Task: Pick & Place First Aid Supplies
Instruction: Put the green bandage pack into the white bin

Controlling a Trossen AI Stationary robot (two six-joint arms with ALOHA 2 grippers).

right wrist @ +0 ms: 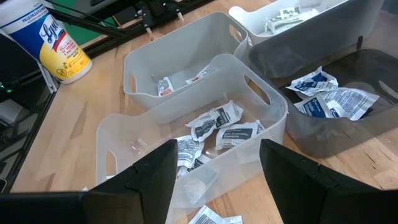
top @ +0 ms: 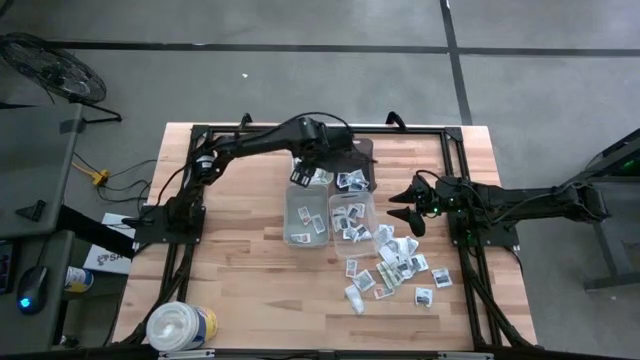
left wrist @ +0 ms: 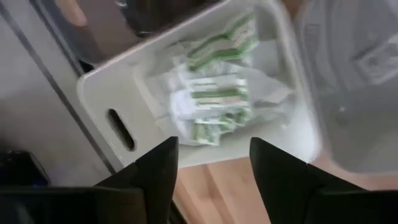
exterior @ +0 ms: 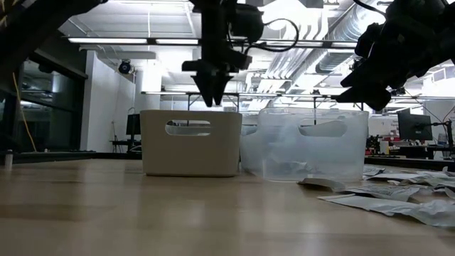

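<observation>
White bin [left wrist: 118,74] near my counter's far edge holds green-printed packets [left wrist: 214,102]; left tool [left wrist: 211,165] open above, right tool [right wrist: 217,168] open; loose packets [top: 400,265] remain.

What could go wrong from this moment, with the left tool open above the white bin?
1. The left tool hangs open over the white bin; lowering or swinging off-centre, it might catch the rim and shift the bin.
2. Loose packets lie spread beside the bins, near the right tool; a careless sweep may push some toward the table edge.
</observation>
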